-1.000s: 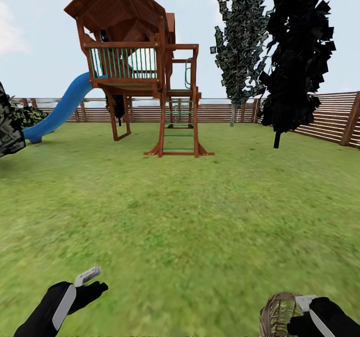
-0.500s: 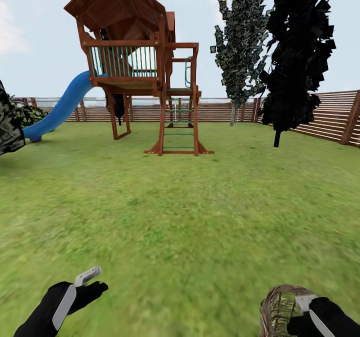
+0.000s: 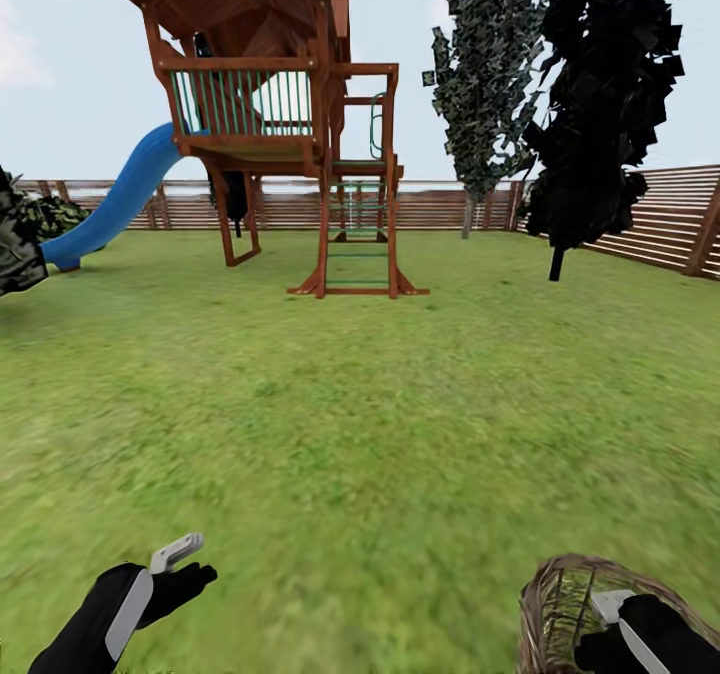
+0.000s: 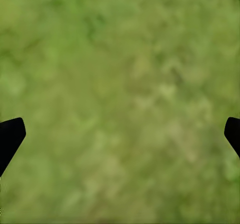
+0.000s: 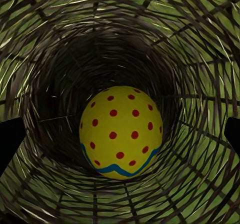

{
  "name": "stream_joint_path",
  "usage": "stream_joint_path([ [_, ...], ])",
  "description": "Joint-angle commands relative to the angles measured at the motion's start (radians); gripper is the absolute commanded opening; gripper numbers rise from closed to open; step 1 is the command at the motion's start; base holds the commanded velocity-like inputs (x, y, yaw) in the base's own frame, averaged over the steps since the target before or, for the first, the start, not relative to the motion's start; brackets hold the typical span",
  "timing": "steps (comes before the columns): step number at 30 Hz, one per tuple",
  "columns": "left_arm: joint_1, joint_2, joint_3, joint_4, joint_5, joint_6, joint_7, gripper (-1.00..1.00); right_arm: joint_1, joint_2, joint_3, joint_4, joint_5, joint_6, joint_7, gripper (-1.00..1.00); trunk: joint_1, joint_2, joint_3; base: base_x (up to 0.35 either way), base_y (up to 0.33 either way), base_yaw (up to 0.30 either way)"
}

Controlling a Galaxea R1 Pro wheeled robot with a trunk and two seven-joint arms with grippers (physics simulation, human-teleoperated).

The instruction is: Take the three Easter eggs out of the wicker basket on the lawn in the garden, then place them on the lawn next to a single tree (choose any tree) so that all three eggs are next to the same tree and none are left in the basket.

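The wicker basket [image 3: 560, 609] stands on the lawn [image 3: 360, 424] at the bottom right of the head view. My right gripper [image 3: 603, 616] hangs open over its mouth. In the right wrist view I look straight down inside the basket [image 5: 200, 59], where one yellow Easter egg [image 5: 121, 131] with red dots and a blue zigzag band lies on the bottom between my spread fingertips [image 5: 10, 139]. Other eggs are hidden. My left gripper [image 3: 185, 566] is open and empty over bare grass [image 4: 120, 84] at the lower left.
A wooden playhouse [image 3: 270, 114] with a blue slide [image 3: 120, 204] stands ahead. By the back fence [image 3: 440, 204] is a pale-trunked tree [image 3: 467, 216]; a black-leaved tree [image 3: 590, 104] is at right, a dark bush [image 3: 15, 244] at left. Open grass lies between.
The whole head picture has shifted, so the camera moved. More of the basket's rim shows under my right gripper. Both grippers hold the same pose.
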Motion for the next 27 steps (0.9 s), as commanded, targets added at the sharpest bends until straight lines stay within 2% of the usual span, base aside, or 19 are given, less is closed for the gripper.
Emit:
stream_joint_path([
  [1, 0.000, 0.000, 0.002, -0.001, 0.007, 0.005, 0.003, 1.00, -0.001, -0.001, 0.003, -0.001, 0.006, 0.004, 0.005, 1.00, 0.000, -0.001, -0.005, 0.000, 0.000, 0.000],
  [27, 0.000, -0.008, 0.002, -0.001, 0.007, 0.005, 0.003, 1.00, -0.001, -0.002, 0.000, -0.001, 0.006, 0.004, 0.005, 1.00, 0.012, -0.007, -0.106, 0.000, 0.000, 0.000],
])
